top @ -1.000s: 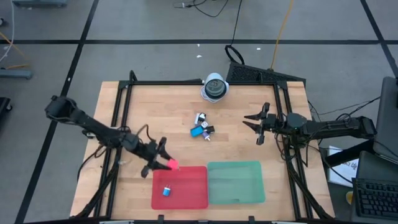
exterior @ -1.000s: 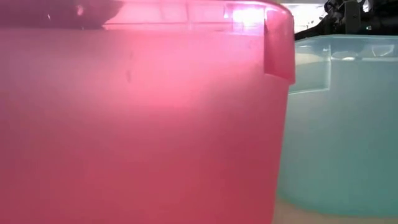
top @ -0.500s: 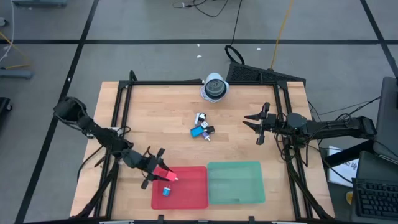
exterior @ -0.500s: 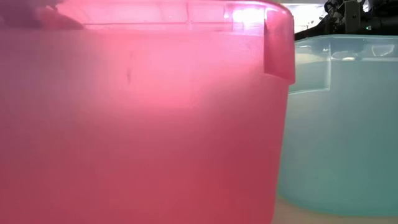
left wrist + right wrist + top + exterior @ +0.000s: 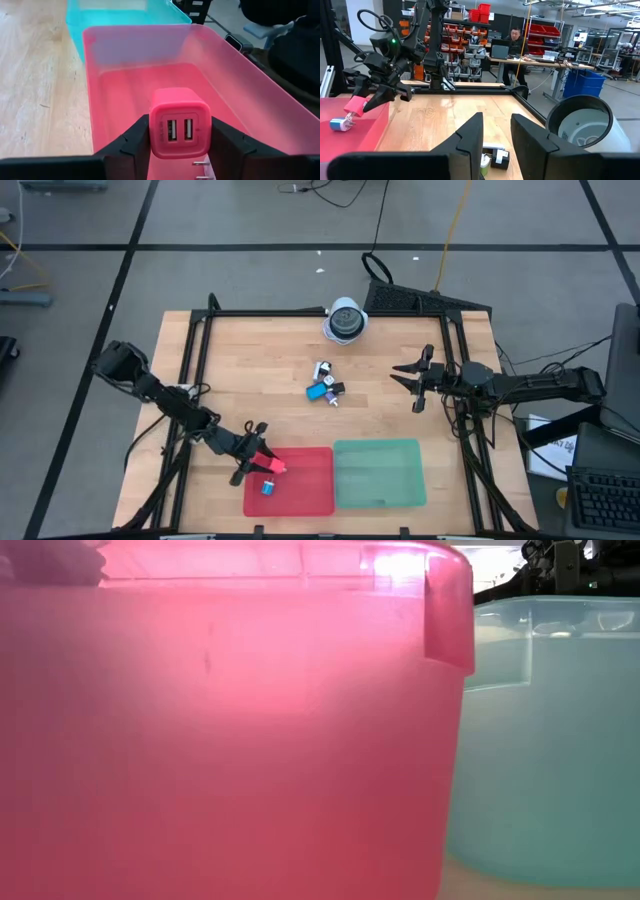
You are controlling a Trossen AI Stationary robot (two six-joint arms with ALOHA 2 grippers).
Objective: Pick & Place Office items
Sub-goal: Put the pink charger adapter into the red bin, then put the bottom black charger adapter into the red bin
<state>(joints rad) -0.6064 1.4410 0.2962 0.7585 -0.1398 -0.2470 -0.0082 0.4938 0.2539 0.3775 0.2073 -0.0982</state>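
Own right gripper (image 5: 496, 131) in the foreground, two dark fingers (image 5: 470, 132) apart with nothing between them, over a wooden tabletop (image 5: 470, 107). Just beyond the fingers, a few small pieces: a black block (image 5: 500, 159) with a white one (image 5: 491, 148) beside it and a green bit (image 5: 484, 163) partly hidden. Off to one side, a large round white bin with a dark rim. Farther across, the left gripper (image 5: 367, 100) clamped on a pink charger (image 5: 356, 106), held above the red tray (image 5: 350, 127), with a small blue piece (image 5: 339, 124) inside the tray. Beyond the tabletop, shelving with red bins (image 5: 475, 12) and a person (image 5: 515, 42) seated at a desk.
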